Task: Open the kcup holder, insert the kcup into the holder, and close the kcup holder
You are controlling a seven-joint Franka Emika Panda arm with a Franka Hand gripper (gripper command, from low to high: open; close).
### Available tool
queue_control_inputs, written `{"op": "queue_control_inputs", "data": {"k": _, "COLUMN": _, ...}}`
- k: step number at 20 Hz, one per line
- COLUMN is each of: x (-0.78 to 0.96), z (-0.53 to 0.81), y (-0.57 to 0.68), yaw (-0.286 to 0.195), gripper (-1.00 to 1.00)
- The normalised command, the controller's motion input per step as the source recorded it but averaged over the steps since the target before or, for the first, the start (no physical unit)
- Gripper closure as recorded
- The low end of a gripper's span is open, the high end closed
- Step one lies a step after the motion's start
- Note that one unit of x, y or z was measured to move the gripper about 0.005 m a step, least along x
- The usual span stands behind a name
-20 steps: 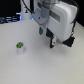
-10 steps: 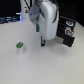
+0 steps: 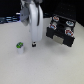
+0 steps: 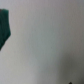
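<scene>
Two views are offered, and they differ sharply. In the exterior view the whole scene is laid out: one white arm (image 3: 33, 17) is seen reaching down over a pale, smooth table (image 3: 45, 67), its dark gripper (image 3: 33, 45) held low, close to the tabletop. In the wrist view almost nothing of that is given; only a blurred stretch of the same pale surface is shown, with one dark green blurred shape (image 4: 5, 27) at the picture's edge, too soft to be named with certainty.

One kcup (image 3: 20, 47) is counted, a tiny white cup-shaped pod with a green top, stood upright on the table just beside the gripper, towards the exterior view's left, and apart from it. One kcup holder (image 3: 61, 34) is counted, a black boxy unit placed well apart from the pod, towards the exterior view's right. About four round red-and-white-topped pods (image 3: 62, 26) are made out on top of it, though the blur makes the count unsure. Its front face is seen as dark and angular; whether the tray is slid out cannot be told.

The pincer's state cannot be told: the fingertips are too small and blurred, and nothing is seen gripped between them
</scene>
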Motion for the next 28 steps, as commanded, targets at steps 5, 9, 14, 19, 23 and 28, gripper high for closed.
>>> {"op": "queue_control_inputs", "data": {"k": 5, "x": -0.39, "z": -0.28, "y": -0.54, "yaw": -0.245, "gripper": -1.0}}
{"op": "queue_control_inputs", "data": {"k": 9, "x": -0.3, "z": -0.44, "y": -0.52, "yaw": -0.259, "gripper": -1.0}}
{"op": "queue_control_inputs", "data": {"k": 14, "x": -0.26, "z": -0.49, "y": -0.48, "yaw": -0.235, "gripper": -1.0}}
{"op": "queue_control_inputs", "data": {"k": 19, "x": -0.25, "z": -0.42, "y": -0.19, "yaw": -0.176, "gripper": -1.0}}
{"op": "queue_control_inputs", "data": {"k": 23, "x": -0.12, "z": -0.27, "y": -0.03, "yaw": -0.16, "gripper": -1.0}}
{"op": "queue_control_inputs", "data": {"k": 28, "x": -0.06, "z": -0.15, "y": 0.01, "yaw": -0.15, "gripper": -1.0}}
